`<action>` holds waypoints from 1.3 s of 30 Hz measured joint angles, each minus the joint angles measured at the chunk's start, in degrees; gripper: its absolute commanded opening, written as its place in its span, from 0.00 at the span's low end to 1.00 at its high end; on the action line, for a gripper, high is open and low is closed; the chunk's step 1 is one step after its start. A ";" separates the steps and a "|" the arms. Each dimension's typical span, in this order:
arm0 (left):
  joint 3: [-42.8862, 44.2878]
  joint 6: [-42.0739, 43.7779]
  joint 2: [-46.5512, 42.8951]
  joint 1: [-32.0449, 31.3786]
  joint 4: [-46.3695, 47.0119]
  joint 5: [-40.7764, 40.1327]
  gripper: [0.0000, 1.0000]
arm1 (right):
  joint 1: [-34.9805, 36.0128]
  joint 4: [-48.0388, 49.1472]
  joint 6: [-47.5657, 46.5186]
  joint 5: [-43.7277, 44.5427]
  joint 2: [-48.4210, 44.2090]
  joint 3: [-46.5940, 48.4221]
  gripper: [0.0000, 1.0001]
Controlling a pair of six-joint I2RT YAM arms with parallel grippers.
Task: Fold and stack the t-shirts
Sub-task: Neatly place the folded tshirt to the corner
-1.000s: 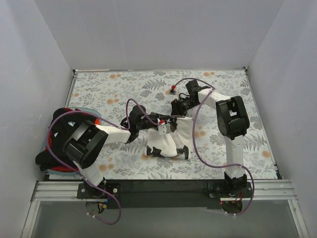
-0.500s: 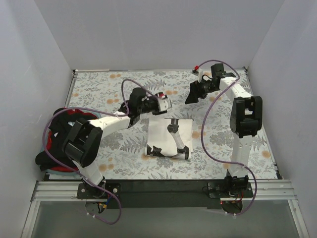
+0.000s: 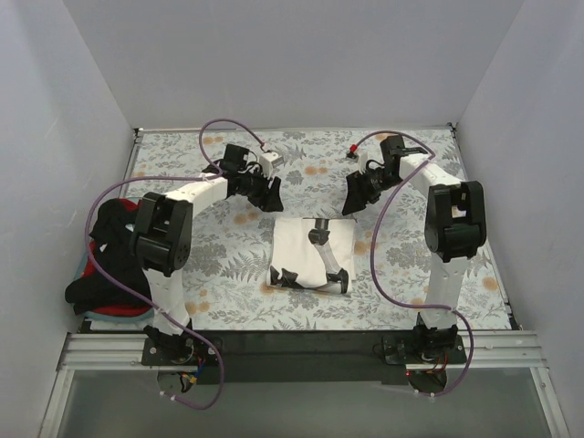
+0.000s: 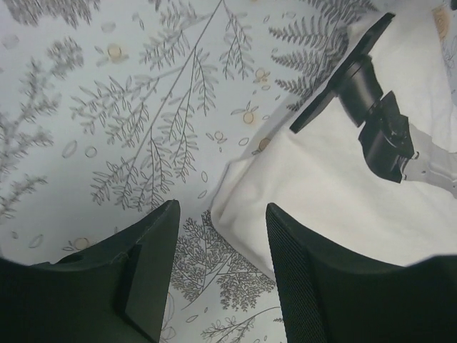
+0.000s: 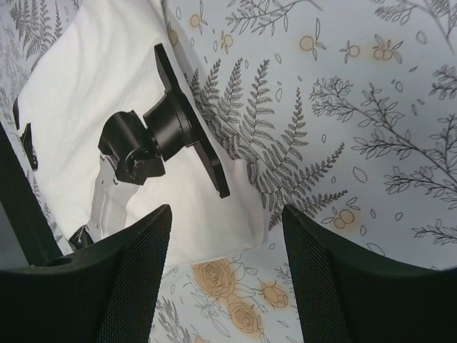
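Observation:
An off-white t-shirt (image 3: pixel 306 248) with a black printed figure lies folded flat in a rectangle at the middle of the table. It also shows in the left wrist view (image 4: pixel 343 193) and the right wrist view (image 5: pixel 78 100). My left gripper (image 3: pixel 272 194) is open and empty, just beyond the shirt's far left corner (image 4: pixel 221 214). My right gripper (image 3: pixel 352 203) is open and empty, just beyond its far right corner (image 5: pixel 227 214). A pile of black (image 3: pixel 105 233) and red (image 3: pixel 117 308) shirts lies at the table's left edge.
The floral grey-and-orange table cloth (image 3: pixel 201 164) covers the table. White walls stand on three sides. The left arm's purple cable (image 3: pixel 119 187) loops over the pile, and the right arm's cable (image 3: pixel 376 265) hangs beside the folded shirt.
Both grippers have let go of the off-white shirt and moved away toward the far side. The shirt now lies flat and folded.

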 measured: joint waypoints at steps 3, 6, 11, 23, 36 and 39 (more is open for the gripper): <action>1.22 -2.47 3.74 0.59 -4.13 1.20 0.51 | 0.39 -0.37 0.04 -0.02 0.39 -0.74 0.68; 1.40 -4.02 5.09 0.85 -6.93 2.03 0.51 | 0.79 -0.57 -0.20 -0.02 0.50 -1.81 0.66; 2.05 -5.57 5.18 0.85 -8.59 3.15 0.39 | 1.11 -1.29 -1.09 0.20 0.72 -3.76 0.36; 6.36 -9.51 9.09 1.99 -7.04 7.26 0.00 | 1.16 -2.45 -1.79 1.81 4.87 -0.22 0.01; 21.77 -13.81 19.45 5.66 -3.17 6.62 0.58 | -0.72 -1.57 1.14 8.11 14.38 20.52 0.96; 15.96 -17.35 13.60 7.41 -0.68 10.49 0.57 | -1.81 -1.20 2.19 6.58 10.75 18.27 0.98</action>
